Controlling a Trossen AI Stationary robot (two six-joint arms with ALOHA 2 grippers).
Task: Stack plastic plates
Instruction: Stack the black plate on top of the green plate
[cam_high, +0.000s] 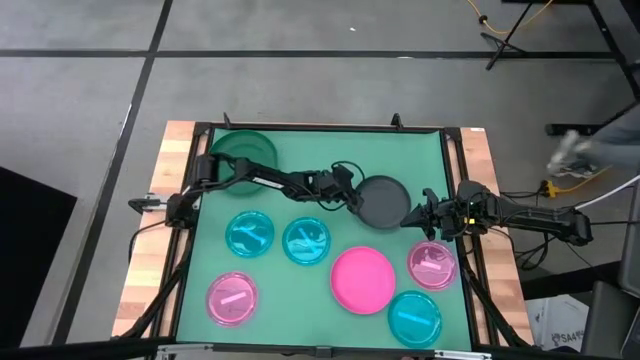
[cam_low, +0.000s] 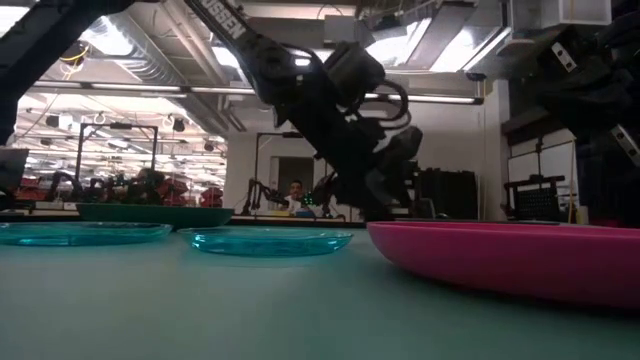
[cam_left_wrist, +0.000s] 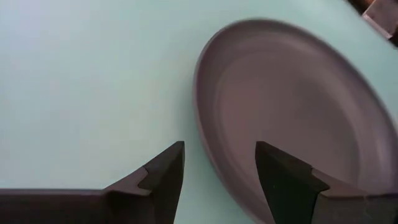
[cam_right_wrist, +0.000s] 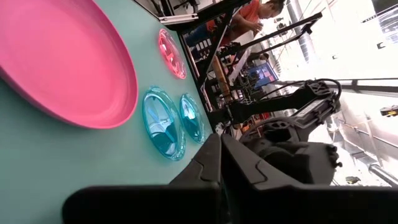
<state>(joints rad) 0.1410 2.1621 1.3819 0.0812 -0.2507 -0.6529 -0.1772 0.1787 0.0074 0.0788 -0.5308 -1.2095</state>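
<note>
The dark grey plate (cam_high: 385, 202) lies flat near the middle of the green mat. My left gripper (cam_high: 353, 200) is open at the plate's left edge. In the left wrist view its fingers (cam_left_wrist: 165, 177) stand on either side of the grey plate's rim (cam_left_wrist: 202, 124), one over the mat and one over the plate's inside; whether they touch it I cannot tell. My right gripper (cam_high: 413, 216) is shut just beyond the plate's right edge. A dark green plate (cam_high: 240, 155), a solid pink plate (cam_high: 363, 279), three cyan plates (cam_high: 249, 234) and two translucent pink ones (cam_high: 232, 298) lie singly on the mat.
The mat's black frame (cam_high: 320, 128) and the wooden table edges (cam_high: 150, 250) bound the work area. Bare mat lies between the green and grey plates. A person (cam_low: 295, 193) stands in the room behind the table, and another, blurred, shows beyond its right side (cam_high: 590, 150).
</note>
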